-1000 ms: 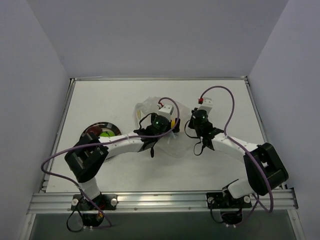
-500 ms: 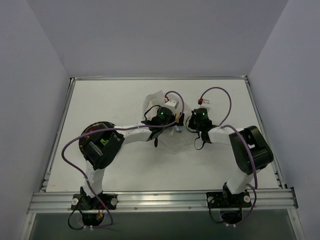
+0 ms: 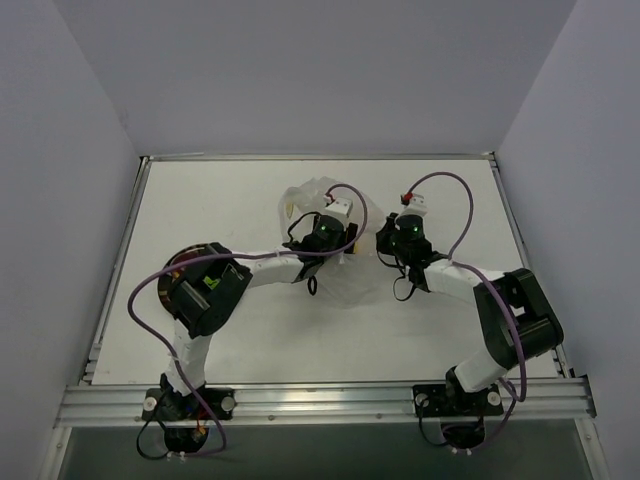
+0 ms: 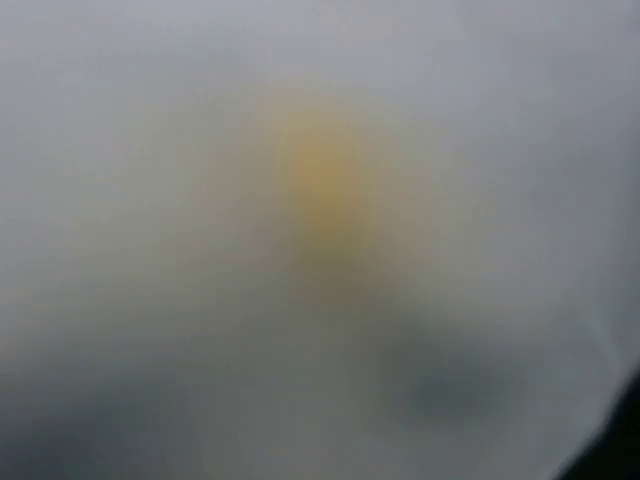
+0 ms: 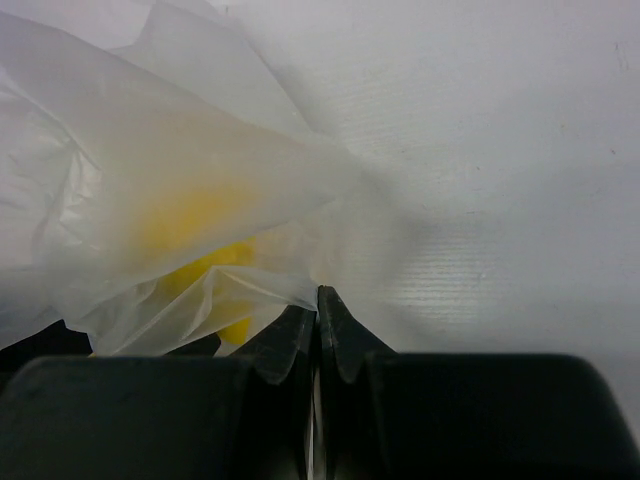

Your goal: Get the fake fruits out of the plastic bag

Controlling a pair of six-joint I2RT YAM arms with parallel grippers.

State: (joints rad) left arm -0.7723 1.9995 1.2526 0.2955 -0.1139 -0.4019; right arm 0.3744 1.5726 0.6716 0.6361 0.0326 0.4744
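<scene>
No writing, label, brand, number or sign can be read anywhere. The left wrist view is only a blur, and neither the plastic bag (image 5: 150, 150) nor the white table (image 3: 220, 200) carries any legible marking.

The top external camera looks steeply down from above and behind the arm bases (image 3: 185, 405) at the near edge, taking in the whole table (image 3: 200, 200). The left wrist view sits against the plastic bag (image 4: 500, 100), all blur; the right wrist view looks low past the right gripper (image 5: 318, 300) at that same bag, mid-table
</scene>
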